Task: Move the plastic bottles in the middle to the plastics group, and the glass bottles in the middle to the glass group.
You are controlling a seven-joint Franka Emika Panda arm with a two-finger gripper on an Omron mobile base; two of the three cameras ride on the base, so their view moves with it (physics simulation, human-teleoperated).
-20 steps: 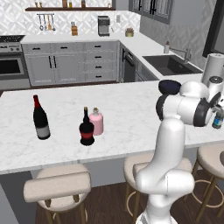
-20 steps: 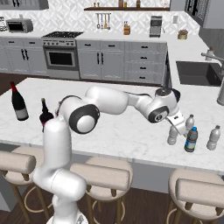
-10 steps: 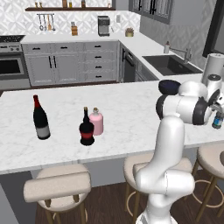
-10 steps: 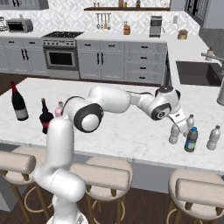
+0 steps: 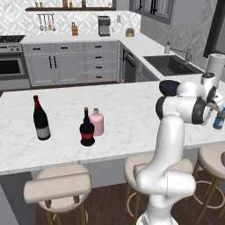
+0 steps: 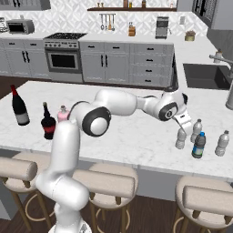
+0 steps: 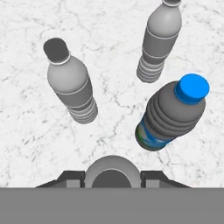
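My gripper (image 7: 111, 175) is shut around the shoulder of a clear plastic bottle (image 6: 181, 139), which hangs upright at the counter's right end. I cannot tell whether its base touches the marble. Close around it stand the dark blue-capped plastic bottle (image 7: 171, 114) (image 6: 198, 145) and two clear bottles (image 7: 71, 83) (image 7: 157, 43) of the plastics group. Far to the left, the pink glass bottle (image 6: 62, 113) (image 5: 97, 123) stands against the squat dark red-labelled bottle (image 5: 87, 130). The tall wine bottle (image 5: 41, 118) is further left.
The island counter (image 6: 127, 141) has stools (image 6: 107, 182) along its near edge. A sink (image 6: 202, 75) lies behind the bottles, and a paper towel roll (image 5: 215, 66) stands at the right end. Bare marble stretches between the two bottle clusters.
The arm's elbow has drifted slightly to the right. The gripper and the clear bottle in it stay almost in the same place beside the other bottles.
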